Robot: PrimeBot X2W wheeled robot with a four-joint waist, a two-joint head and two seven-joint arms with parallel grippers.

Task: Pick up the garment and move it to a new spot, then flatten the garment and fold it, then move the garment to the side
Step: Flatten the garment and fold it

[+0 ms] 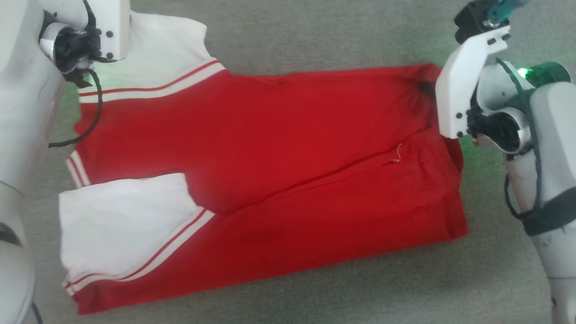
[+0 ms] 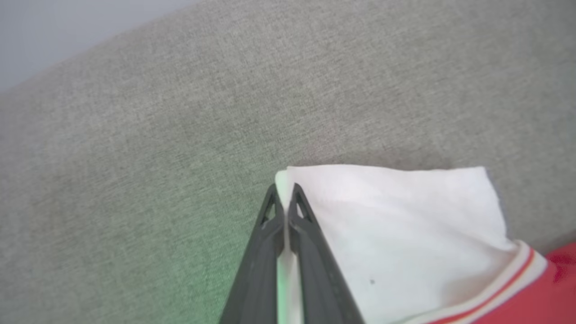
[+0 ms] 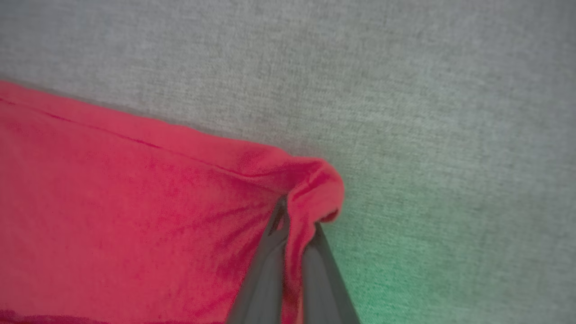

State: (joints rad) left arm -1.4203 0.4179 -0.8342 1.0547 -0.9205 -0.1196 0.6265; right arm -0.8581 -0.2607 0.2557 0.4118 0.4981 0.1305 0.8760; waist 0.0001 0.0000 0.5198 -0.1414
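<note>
**Both Grippers Clamped on the Far Edge of the Garment**

**Location of the workpiece.** The red jersey-style garment [image 1: 270, 148] with white short sleeves lies spread on a grey woven fabric surface [image 1: 315, 40]. In the head view it runs crosswise, with the sleeves toward the robot's left and the plain red hem toward its right. The near long side is folded up over the body, forming a diagonal ridge. The near white sleeve [image 1: 121, 225] lies flat on top, edged by red-and-white striped trim [image 1: 180, 234]. A short pale loose thread [image 1: 397, 155] shows on the ridge.

**Left arm.** The pale left arm [image 1: 22, 112] rises along the left edge of the head view. Its white wrist housing [image 1: 108, 27] sits over the far white sleeve [image 1: 166, 45], and a black cable [image 1: 92, 112] loops down from it. In the left wrist view, the left gripper [image 2: 284, 193] has its two dark fingers [image 2: 256, 270] pressed together. A thin fold of the white sleeve's edge is pinched between them, near the sleeve's corner.

**Right arm.** The right arm [image 1: 549, 157] comes in from the right edge of the head view and bends at the wrist. Its white bracket [image 1: 463, 85] stands over the far hem corner, and a green indicator light [image 1: 522, 72] glows on the arm. In the right wrist view, the right gripper [image 3: 297, 229] is closed on the red hem corner. The cloth bunches into a rounded lump above the fingertips and runs down between the fingers [image 3: 265, 270].

**Lift.** Neither clamped corner is raised off the surface.
</note>
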